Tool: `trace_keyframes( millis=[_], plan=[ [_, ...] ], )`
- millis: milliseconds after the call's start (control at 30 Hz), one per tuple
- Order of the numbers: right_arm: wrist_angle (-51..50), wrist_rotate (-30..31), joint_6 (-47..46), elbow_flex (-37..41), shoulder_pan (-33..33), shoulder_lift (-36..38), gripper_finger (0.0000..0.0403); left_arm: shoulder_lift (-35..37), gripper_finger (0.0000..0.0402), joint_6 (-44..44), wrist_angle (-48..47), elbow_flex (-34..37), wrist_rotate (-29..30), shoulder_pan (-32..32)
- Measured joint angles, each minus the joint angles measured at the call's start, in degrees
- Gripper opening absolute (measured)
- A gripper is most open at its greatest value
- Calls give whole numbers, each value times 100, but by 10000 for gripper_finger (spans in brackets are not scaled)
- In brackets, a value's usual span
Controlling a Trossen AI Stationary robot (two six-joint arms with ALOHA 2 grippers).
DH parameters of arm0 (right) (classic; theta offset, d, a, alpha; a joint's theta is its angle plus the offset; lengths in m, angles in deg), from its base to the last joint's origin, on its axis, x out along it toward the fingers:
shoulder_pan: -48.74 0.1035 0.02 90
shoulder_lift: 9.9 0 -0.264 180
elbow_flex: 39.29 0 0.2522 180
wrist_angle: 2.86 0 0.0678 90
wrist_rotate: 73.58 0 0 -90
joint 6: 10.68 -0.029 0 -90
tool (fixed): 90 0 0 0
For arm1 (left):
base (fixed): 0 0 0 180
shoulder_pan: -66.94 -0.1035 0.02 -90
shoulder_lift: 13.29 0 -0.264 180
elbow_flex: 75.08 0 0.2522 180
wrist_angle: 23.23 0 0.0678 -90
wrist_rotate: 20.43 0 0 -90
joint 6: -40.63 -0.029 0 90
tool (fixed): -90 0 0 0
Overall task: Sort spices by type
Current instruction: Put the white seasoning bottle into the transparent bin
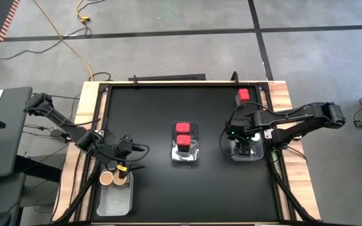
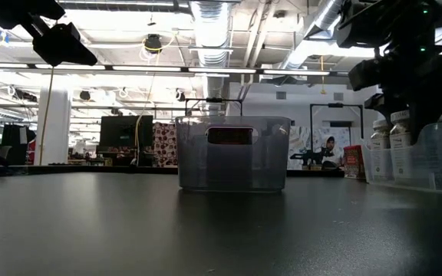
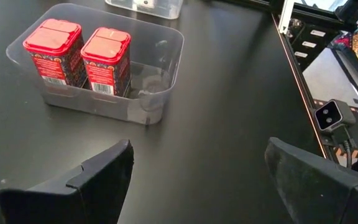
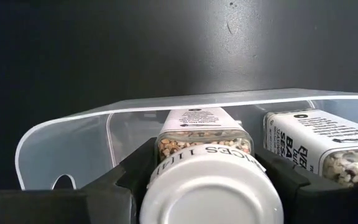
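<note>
We lower a white-lidded jar (image 4: 211,186) into the right bin (image 4: 73,134), beside its kind.
Our right gripper (image 4: 207,177) clamps it for placing; our left gripper (image 3: 197,180) hangs wide, waiting near the tan jars (image 1: 113,178).

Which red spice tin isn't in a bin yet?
The red tin standing alone at the table's far right corner, beyond the right gripper. The other two red tins sit together in the clear middle bin.

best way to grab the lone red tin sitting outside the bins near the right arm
Grip the red tin across two opposite flat sides just under its square lid, coming straight down from above. It stands upright on bare table near the back right corner, so nothing crowds it. The right tool, over the right bin with a white-lidded jar, is nearest.
</note>
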Motion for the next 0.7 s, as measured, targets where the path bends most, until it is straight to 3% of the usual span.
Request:
trace_keyframes(
  millis=[700],
  plan=[
    [-33, 127, -17, 0, 0, 0, 221, 0, 350, -1, -1, 0, 0, 1]
  ],
)
